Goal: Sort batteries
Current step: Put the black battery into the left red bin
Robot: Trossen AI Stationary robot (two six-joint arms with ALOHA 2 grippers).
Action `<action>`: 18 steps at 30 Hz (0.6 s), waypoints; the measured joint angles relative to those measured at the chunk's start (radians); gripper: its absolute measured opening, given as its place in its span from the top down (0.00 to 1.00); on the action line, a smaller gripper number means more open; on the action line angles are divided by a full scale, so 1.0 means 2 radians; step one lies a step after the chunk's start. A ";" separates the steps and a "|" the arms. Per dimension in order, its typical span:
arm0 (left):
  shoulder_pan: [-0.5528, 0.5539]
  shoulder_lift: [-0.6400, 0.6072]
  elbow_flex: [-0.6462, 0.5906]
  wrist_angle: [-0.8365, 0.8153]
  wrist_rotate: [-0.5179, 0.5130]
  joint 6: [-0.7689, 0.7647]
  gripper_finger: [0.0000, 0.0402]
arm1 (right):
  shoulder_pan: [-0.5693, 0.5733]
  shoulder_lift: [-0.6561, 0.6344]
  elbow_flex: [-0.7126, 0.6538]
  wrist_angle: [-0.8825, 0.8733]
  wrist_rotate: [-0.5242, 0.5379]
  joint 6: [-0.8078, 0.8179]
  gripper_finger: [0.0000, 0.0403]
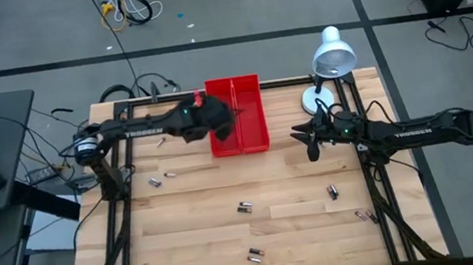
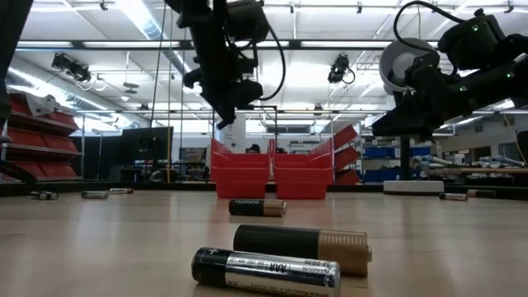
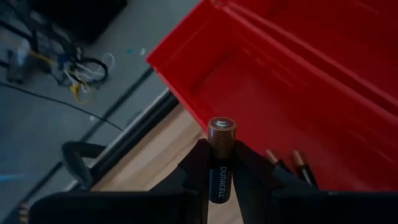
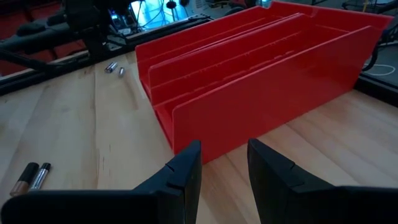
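Wooden table (image 1: 212, 226); left gripper (image 3: 222, 165) fingers clench a Duracell battery (image 3: 221, 155) over the red bin (image 3: 298, 106)'s rim, so early release risks spilling outside; right gripper (image 4: 224, 165) fingers parted, empty.

A pale wooden bench (image 1: 214, 244) framed by black rails carries a red bin (image 1: 237, 114) at its far edge, split into two long compartments, with a white desk lamp (image 1: 326, 67) standing at the far right corner. Batteries lie scattered over the planks: a pair near the left rail (image 1: 155, 181), one just beside it (image 1: 169, 173), a pair around the middle (image 1: 245, 207), another pair toward the near edge (image 1: 254, 256). More batteries rest at the right, one (image 1: 333, 192) inside the rail and two (image 1: 365, 216) against it.
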 joint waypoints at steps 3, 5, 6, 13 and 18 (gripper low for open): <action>0.026 0.000 -0.006 0.019 0.034 -0.001 0.84 | 0.000 0.000 0.000 0.000 0.000 0.000 0.71; 0.041 0.000 -0.015 0.040 0.064 -0.003 0.84 | 0.000 0.000 0.000 0.000 0.000 0.000 0.71; 0.047 0.000 -0.020 0.052 0.076 -0.003 0.83 | 0.000 0.000 0.000 0.000 0.000 0.000 0.71; 0.056 0.000 -0.059 0.113 0.090 -0.002 0.74 | 0.000 0.000 0.000 0.000 0.000 0.000 0.71; 0.056 0.000 -0.065 0.118 0.086 -0.003 0.68 | 0.000 0.000 0.000 0.000 0.000 -0.004 0.71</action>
